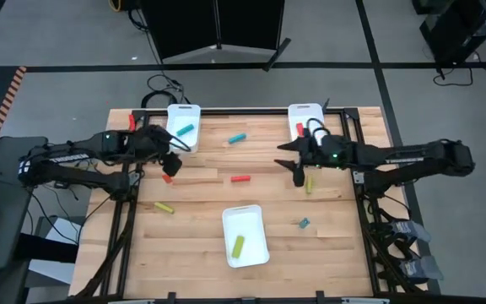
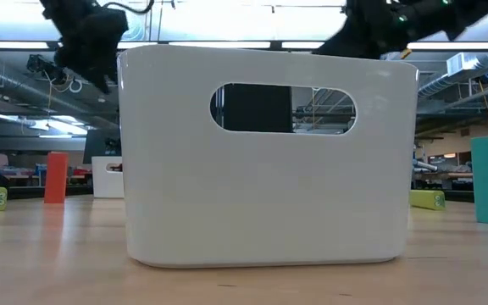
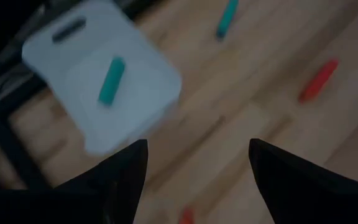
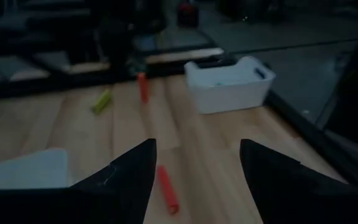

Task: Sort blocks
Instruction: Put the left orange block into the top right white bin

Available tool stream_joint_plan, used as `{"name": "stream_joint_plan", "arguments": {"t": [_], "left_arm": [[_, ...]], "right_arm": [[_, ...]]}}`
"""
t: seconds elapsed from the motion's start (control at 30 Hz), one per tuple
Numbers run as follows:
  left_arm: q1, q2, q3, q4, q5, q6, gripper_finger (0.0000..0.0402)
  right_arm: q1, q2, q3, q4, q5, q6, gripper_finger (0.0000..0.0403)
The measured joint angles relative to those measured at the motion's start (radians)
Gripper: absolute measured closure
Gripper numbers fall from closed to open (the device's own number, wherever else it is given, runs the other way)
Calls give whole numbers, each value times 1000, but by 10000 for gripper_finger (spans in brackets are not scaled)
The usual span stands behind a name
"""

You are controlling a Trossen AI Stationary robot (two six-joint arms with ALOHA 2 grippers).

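The high view shows small blocks scattered on the wooden table: a teal one (image 1: 238,138), a red one (image 1: 240,179) in the middle, a red one (image 1: 167,178) standing upright, yellow-green ones (image 1: 164,207) (image 1: 309,184) and a teal one (image 1: 304,223). A teal block (image 3: 110,81) lies in the far-left tray (image 1: 184,114), a red one (image 1: 299,128) in the far-right tray (image 1: 305,110), and a yellow-green one (image 1: 238,246) in the near tray (image 1: 245,215). My left gripper (image 1: 174,159) (image 3: 197,162) hovers open beside the far-left tray, above the upright red block. My right gripper (image 1: 289,162) (image 4: 197,162) hovers open, facing the middle red block (image 4: 166,186).
The three white trays sit at the far left, far right and near middle. In the low view the near tray (image 2: 269,152) blocks most of the table. A dark frame (image 1: 354,143) borders the table. Bare wood lies between the trays.
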Motion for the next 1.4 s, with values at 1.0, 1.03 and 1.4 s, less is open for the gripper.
{"name": "stream_joint_plan", "arguments": {"t": [1.0, 1.03, 1.4], "left_arm": [[-133, 221, -187, -92, 127, 31, 115], [-133, 221, -193, -92, 123, 31, 115], [-133, 221, -307, 0, 118, 33, 115]], "right_arm": [[-37, -76, -107, 115, 18, 22, 160], [-36, -76, -107, 114, 18, 22, 161], [-33, -76, -107, 116, 17, 28, 163]]}}
